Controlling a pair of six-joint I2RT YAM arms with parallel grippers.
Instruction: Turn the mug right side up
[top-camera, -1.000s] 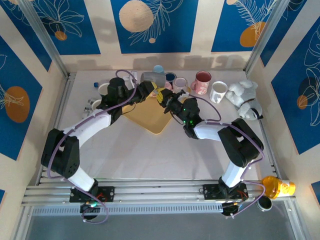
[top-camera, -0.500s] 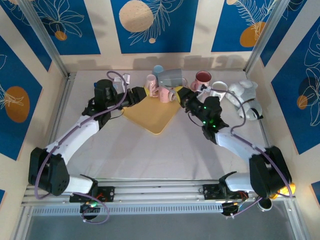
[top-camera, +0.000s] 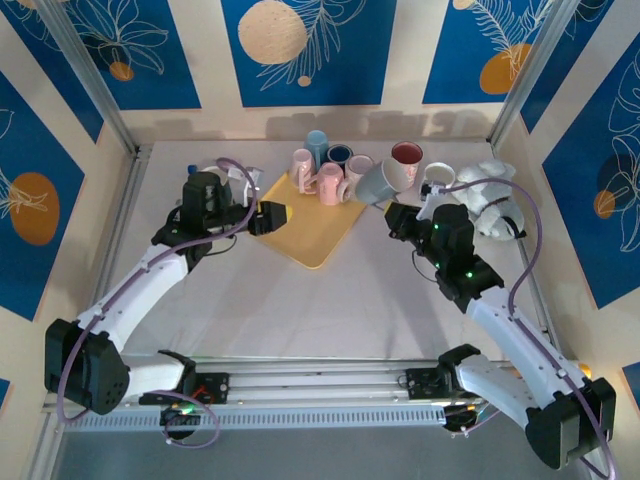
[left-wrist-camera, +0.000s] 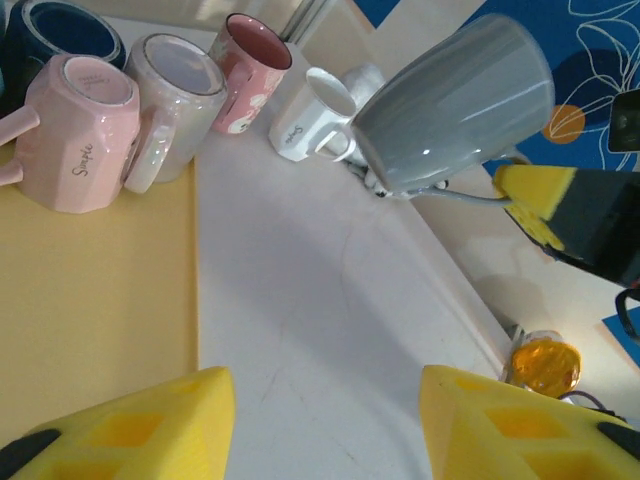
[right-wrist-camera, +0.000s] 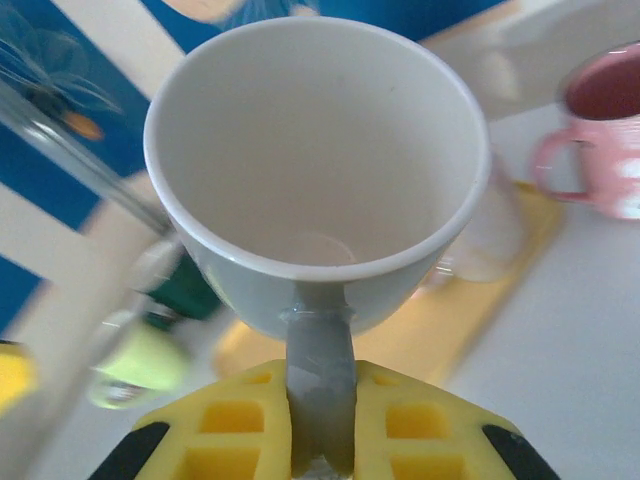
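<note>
1. Top cam: mounted high behind the arm bases, looks down and forward over the whole desk (top-camera: 300, 300).
2. Left wrist cam: low and close to the desk, looks out past the left hand (left-wrist-camera: 322, 390) toward the right wall. Shares the grey mug (left-wrist-camera: 450, 105) and yellow tray (left-wrist-camera: 90, 280) with top.
3. Right wrist cam: super close, staring straight into that mug's mouth.

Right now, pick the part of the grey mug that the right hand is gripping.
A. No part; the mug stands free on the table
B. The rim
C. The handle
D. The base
C: the right wrist view shows the right hand clamped on the handle of the grey mug, with the open mouth facing the camera and the rim free.
</note>
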